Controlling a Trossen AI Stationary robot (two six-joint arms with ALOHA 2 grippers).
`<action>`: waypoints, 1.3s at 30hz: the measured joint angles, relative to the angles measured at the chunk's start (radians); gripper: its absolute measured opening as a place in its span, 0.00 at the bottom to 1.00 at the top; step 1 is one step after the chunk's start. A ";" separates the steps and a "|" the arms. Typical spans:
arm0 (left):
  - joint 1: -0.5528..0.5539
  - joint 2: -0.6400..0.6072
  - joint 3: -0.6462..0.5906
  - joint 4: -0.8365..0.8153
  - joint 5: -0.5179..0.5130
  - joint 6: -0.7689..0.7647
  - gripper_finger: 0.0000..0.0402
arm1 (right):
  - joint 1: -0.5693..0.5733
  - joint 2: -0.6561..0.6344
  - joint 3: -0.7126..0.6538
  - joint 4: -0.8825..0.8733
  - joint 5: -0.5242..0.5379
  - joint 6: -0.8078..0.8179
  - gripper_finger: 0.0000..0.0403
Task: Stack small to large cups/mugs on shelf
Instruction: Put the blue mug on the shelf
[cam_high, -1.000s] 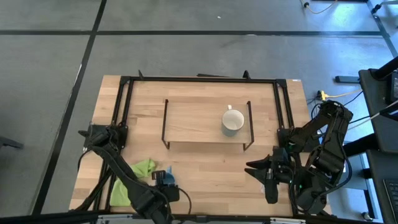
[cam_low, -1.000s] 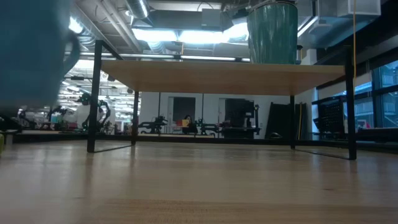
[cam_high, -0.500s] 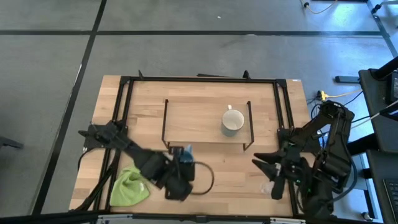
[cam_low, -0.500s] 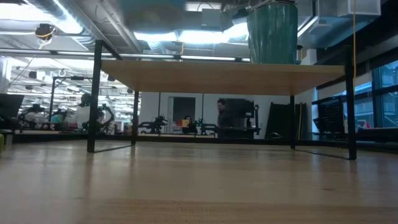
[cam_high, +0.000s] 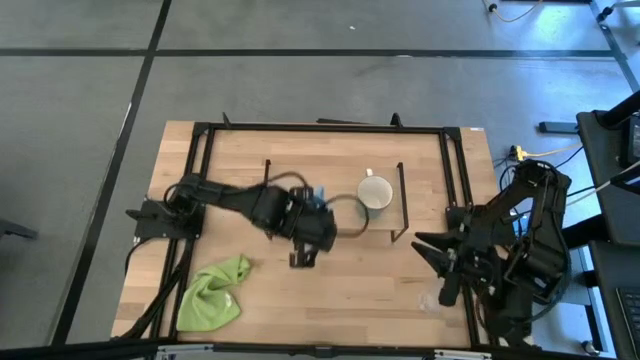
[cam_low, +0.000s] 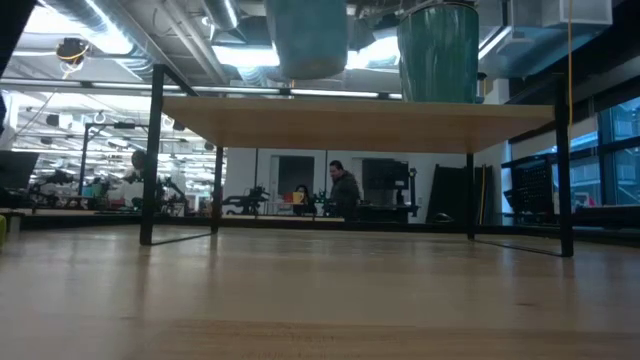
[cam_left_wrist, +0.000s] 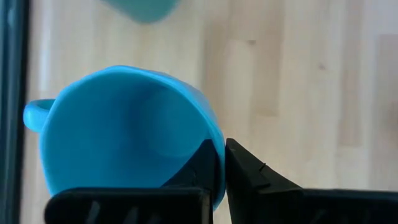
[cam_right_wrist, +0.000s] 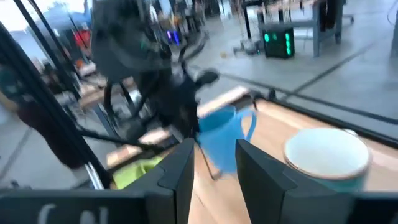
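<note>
1. Light-blue mug (cam_left_wrist: 124, 134) is pinched by its rim in the left gripper (cam_left_wrist: 221, 165), one finger inside the mug wall and one outside, as the left wrist view shows.
2. From above, that left gripper (cam_high: 312, 222) hangs over the front edge of the shelf (cam_high: 300, 190), the blue mug (cam_high: 318, 198) just beyond it toward the shelf board.
3. At table height the blue mug (cam_low: 308, 38) shows lifted above the shelf board (cam_low: 350, 118), its base clear of the wood.
4. Beside the held mug, a little farther along the board on the right arm's side, the teal mug (cam_high: 374, 196) stands upright on the shelf, mouth up. The two mugs are near each other but apart.
5. The right gripper (cam_right_wrist: 214, 163) waits off the shelf near the table's right front corner (cam_high: 447, 268), fingers parted with nothing between them; its wrist view looks across at the blue mug (cam_right_wrist: 225, 138) and the teal mug (cam_right_wrist: 326, 155).
6. Just by the right gripper's tips, a faint clear glass cup (cam_high: 430, 299) sits on the tabletop (cam_high: 360, 280).
7. In front and to the left of the left gripper, near the table's left front corner, lies a green cloth (cam_high: 212, 292).
8. A person (cam_low: 345, 190) stands in the room beyond the table.
</note>
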 joint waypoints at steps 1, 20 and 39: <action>0.012 0.000 0.000 0.004 -0.003 0.011 0.03 | -0.011 -0.005 0.000 -0.030 -0.027 0.015 0.30; 0.210 0.000 -0.001 0.025 0.145 0.278 0.03 | -0.202 -0.077 -0.021 -0.236 -0.163 0.222 0.30; 0.190 0.062 -0.003 0.050 0.140 0.252 0.03 | -0.201 -0.077 -0.021 -0.206 -0.197 0.227 0.30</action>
